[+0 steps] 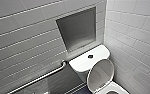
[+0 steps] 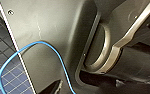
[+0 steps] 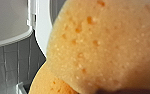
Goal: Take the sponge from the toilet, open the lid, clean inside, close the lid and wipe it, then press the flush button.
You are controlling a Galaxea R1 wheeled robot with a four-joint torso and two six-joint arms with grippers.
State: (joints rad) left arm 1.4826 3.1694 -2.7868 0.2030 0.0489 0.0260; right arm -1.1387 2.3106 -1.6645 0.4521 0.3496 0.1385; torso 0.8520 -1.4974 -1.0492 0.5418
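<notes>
Porous orange sponge (image 3: 91, 45) bulges, seemingly squeezed by the right fingers (image 3: 121, 91); glossy oval lid (image 1: 100, 75) stands upright, five o'clock of the round flush button (image 1: 90, 56). Left fingers: cannot tell.

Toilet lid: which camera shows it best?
Head view: the glossy white oval lid stands raised by the white cistern, nearly whole. In the right wrist view the orange-yellow sponge sits close in front; white edges beside it may be the lid, I cannot tell. The left wrist view shows mostly a close dark grey part and a blue cable.
</notes>
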